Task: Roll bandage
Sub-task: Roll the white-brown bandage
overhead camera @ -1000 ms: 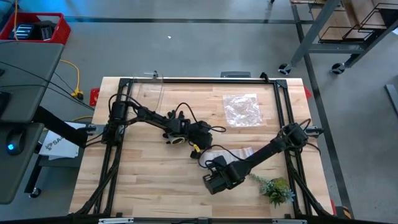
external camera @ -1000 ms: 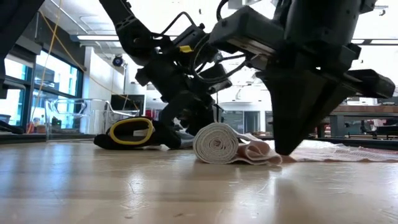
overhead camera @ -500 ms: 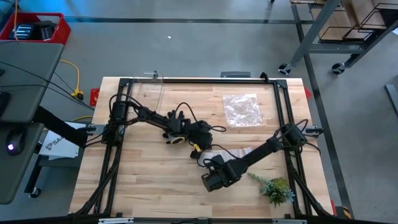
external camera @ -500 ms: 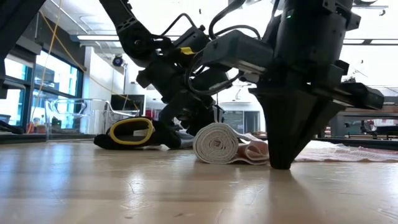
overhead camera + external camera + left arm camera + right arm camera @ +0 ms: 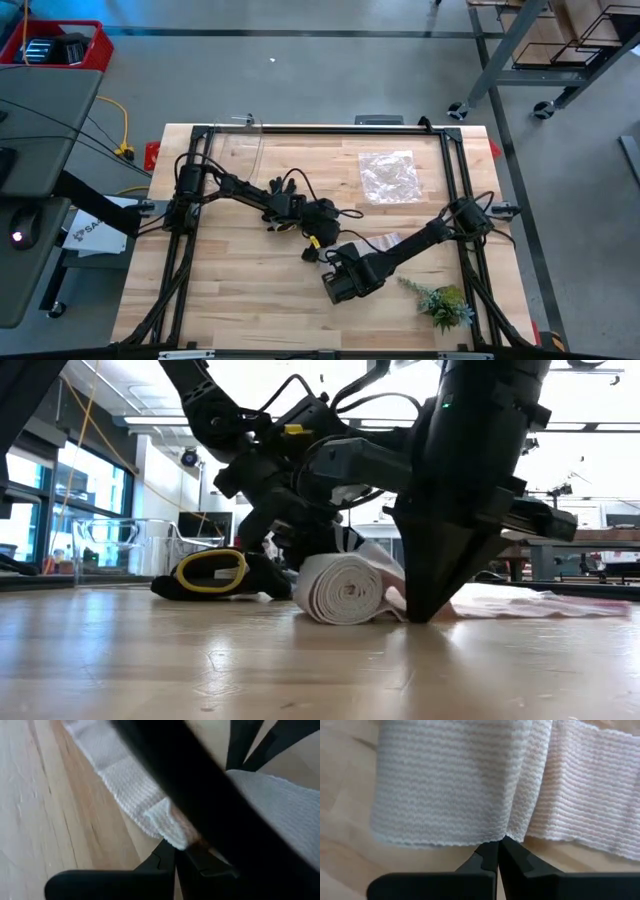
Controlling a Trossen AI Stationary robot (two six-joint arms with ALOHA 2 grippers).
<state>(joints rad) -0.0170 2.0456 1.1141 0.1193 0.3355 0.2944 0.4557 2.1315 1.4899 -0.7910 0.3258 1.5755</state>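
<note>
The white bandage is partly rolled. Its roll (image 5: pixel 340 588) lies on the wooden table, and the loose strip (image 5: pixel 540 602) trails flat toward the table's right. My right gripper (image 5: pixel 498 851) is shut and points steeply down, its tips at the crease between roll (image 5: pixel 445 785) and strip (image 5: pixel 590 795). From the high view it stands near the table's middle (image 5: pixel 340 280). My left gripper (image 5: pixel 184 854) is shut too, behind the roll (image 5: pixel 300 545), with its tips at the bandage's edge. My right gripper presses its shut fingertips (image 5: pixel 492 851) into the crease (image 5: pixel 512 832) where the roll meets the flat strip, at the bandage's near edge. It comes from above, pointing steeply down. The roll rests on the table against the fingers. My left gripper has its shut tips (image 5: pixel 200 860) at a corner of the bandage's edge (image 5: pixel 172 832), slanting down from the table's left. Whether they press it, I cannot tell.
A dark glove with yellow trim (image 5: pixel 212 573) lies behind the roll, to its left in the low view. A clear plastic bag (image 5: pixel 388 175) lies at the far right, and a green sprig (image 5: pixel 440 303) near the front right. The table has a black frame (image 5: pixel 300 130).
My right gripper has gone toward the roll, pushing against it. The roll has shifted that way with it and stands a little thicker, and the short length of strip between the gripper and the roll has been taken up.
</note>
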